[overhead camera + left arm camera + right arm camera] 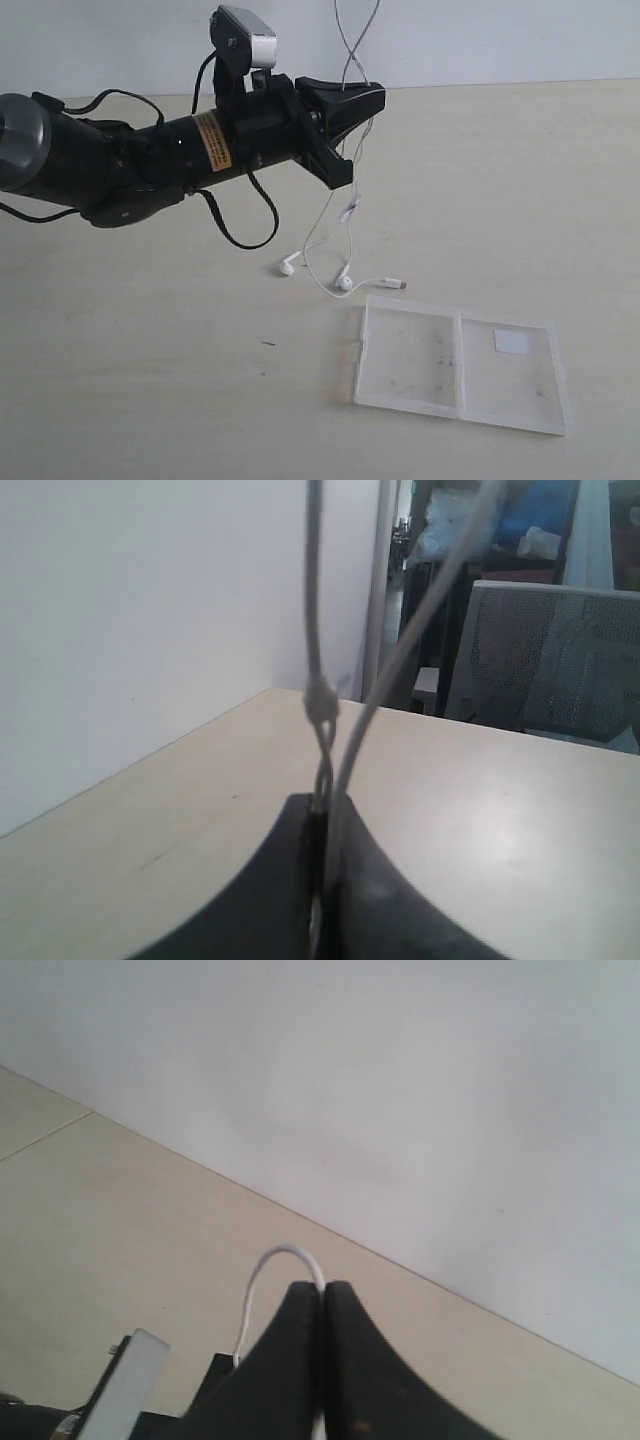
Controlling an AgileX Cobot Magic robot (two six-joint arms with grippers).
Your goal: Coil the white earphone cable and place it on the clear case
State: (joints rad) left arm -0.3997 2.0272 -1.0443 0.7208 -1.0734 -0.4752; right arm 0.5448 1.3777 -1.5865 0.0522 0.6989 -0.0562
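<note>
Two grippers: left gripper (365, 105), right gripper (322, 1290) both closed tight on the white earphone cable (330, 235).
Progress: uncoiled, earbuds (345, 281) on table (150, 380); clear case (410, 360), at their 5 o'clock, awaits.

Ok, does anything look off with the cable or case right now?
The cable has two strands crossing above the left gripper, and the left wrist view shows a small knot in one, so it looks twisted rather than coiled. Earbuds and plug lie on the table. The case lies open and flat; nothing odd there.
</note>
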